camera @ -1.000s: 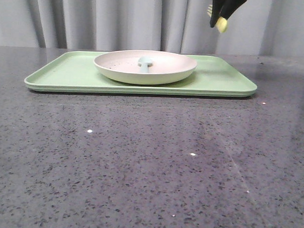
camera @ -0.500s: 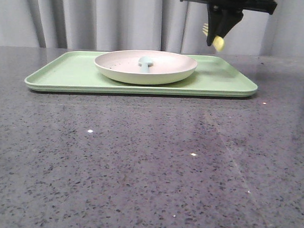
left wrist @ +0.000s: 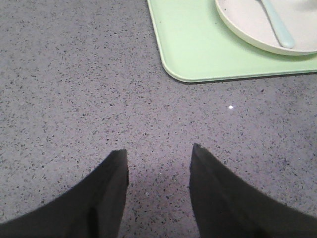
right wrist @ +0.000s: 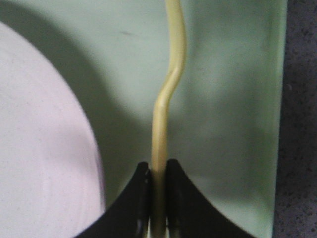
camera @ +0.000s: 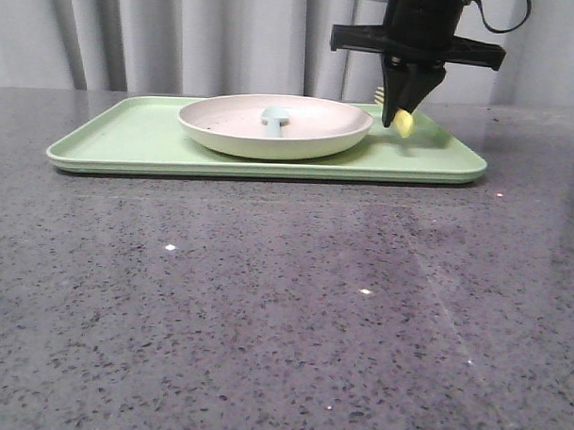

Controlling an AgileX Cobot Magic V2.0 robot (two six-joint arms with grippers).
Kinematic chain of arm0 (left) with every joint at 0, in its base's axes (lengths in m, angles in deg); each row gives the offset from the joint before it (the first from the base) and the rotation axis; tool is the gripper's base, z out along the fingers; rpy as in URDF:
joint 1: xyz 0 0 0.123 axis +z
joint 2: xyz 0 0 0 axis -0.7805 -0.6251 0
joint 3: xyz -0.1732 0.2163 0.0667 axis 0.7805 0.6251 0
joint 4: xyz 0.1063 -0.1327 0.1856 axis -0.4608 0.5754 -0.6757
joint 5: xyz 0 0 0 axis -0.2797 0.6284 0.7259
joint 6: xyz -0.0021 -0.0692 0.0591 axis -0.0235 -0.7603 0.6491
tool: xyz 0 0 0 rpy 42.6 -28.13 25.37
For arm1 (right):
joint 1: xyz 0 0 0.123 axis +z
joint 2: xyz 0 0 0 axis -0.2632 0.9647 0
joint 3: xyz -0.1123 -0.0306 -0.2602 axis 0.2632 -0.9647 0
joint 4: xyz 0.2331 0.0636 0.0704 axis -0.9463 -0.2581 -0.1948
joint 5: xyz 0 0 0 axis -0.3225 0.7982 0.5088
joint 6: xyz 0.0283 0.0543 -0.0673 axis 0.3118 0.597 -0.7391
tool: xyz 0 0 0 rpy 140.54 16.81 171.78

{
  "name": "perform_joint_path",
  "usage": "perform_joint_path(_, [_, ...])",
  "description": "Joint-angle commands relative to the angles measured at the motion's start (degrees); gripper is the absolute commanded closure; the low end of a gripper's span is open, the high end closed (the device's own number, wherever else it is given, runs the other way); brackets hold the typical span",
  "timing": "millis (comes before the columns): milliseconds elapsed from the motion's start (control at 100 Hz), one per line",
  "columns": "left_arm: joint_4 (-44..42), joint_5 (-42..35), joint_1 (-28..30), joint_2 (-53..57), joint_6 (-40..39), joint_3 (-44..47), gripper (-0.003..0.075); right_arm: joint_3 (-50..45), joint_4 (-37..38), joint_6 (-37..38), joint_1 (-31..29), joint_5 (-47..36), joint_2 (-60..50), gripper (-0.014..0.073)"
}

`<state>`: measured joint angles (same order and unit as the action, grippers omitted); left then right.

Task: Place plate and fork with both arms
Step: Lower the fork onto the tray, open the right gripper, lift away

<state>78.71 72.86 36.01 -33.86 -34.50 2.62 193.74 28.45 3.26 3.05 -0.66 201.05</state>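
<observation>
Just above the tray, my right gripper hung w/ its jaws clamped narrow on the fork, pinched near one end of the handle. Its long axis ran roughly level, handle end toward the cam, tines toward the curtain, so it lay nearly parallel to the tray's short side. From the right wrist cam the fork reached straight out from my fingertips over bare green tray, w/ the plate's rim curving off to one side and the tray's edge plus grey table on the other. So the relation that mattered: the fork sat over the open strip between plate and the tray's right edge, close beside the plate but apart from it, not yet resting on anything as far as I could tell. I judged the drop spot lay directly beneath, needing only a short descent. The plate sat mid-tray w/ a pale blue spoon in it. My left gripper was spread open and held nothing, over bare table near the tray's left corner, well away from the fork; the right arm was clearly the nearer one
</observation>
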Motion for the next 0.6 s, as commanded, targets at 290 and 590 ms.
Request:
perform_joint_path(290, [-0.27, -3.64, 0.17, 0.23, -0.29, -1.55, 0.0420, 1.43, 0.45, -0.79, -0.15, 5.52, -2.91, 0.0596])
perform_joint_path(590, [-0.27, -3.64, 0.17, 0.23, -0.29, -1.55, 0.0420, 1.43, 0.45, -0.79, -0.15, 5.52, -2.91, 0.0595])
